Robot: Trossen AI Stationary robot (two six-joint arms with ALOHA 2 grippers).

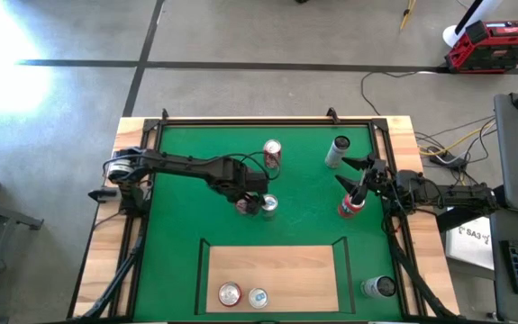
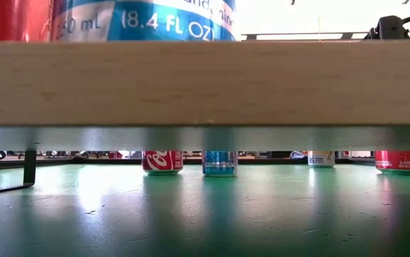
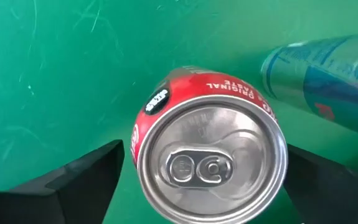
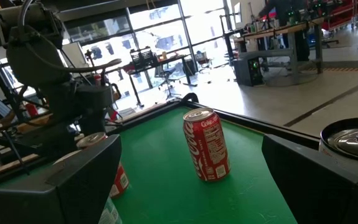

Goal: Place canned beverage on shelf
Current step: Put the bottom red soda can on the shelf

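A red can (image 1: 243,206) stands upright on the green mat (image 1: 186,216) mid-table, with a blue can (image 1: 269,205) just to its right. My left gripper (image 1: 245,202) is above the red can, open and pointing down. In the left wrist view its fingers (image 3: 73,186) stand on either side of the can's top (image 3: 211,163). The shelf (image 1: 272,265) is at the near edge and carries a red can (image 1: 230,293) and a pale can (image 1: 259,298). My right gripper (image 1: 356,176) is open and empty at the right, beside another red can (image 1: 350,208).
A red can (image 1: 272,153) stands toward the far side and also shows in the right wrist view (image 4: 207,144). A silver can (image 1: 337,151) stands far right. One can (image 1: 380,286) stands right of the shelf. In the low view the shelf's edge (image 2: 205,82) fills the foreground.
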